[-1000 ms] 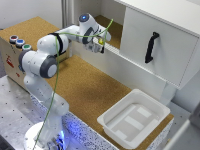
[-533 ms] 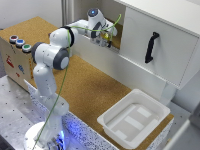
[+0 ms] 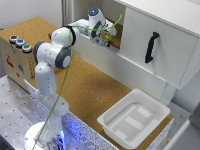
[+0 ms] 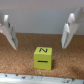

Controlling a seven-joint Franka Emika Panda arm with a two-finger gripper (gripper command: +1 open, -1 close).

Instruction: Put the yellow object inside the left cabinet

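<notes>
**With the arm now inside the open compartment, the cube sits free between spread fingers**

The arm was already at the compartment opening a second ago, and it now reaches further into the white-walled left cabinet compartment with the cork-brown floor (image 3: 118, 42), the tool (image 3: 104, 40) low over that floor. That shift matters: the small yellow cube marked with a black N (image 4: 43, 57) rests on the cork, and the wrist view shows the tool (image 4: 38, 36) wide open, both pale fingers (image 4: 9, 35) standing clear of the cube on either side and touching nothing. Judging by this, the placing is essentially done; what remains is probably a clean withdrawal without nudging the cube. In the exterior view the cube itself is partly hidden behind the tool, so its exact spot in the compartment cannot be told beyond being under the tool.

Counted: one robot arm, one yellow cube, two tool fingers. One open compartment, and beside it one closed white door with a black handle (image 3: 150, 47). One white plastic tray (image 3: 112, 121) on the cork surface (image 3: 95, 90). One cardboard-coloured box (image 3: 14, 61) at the exterior view's left, carrying three round buttons (image 3: 19, 43)
</notes>
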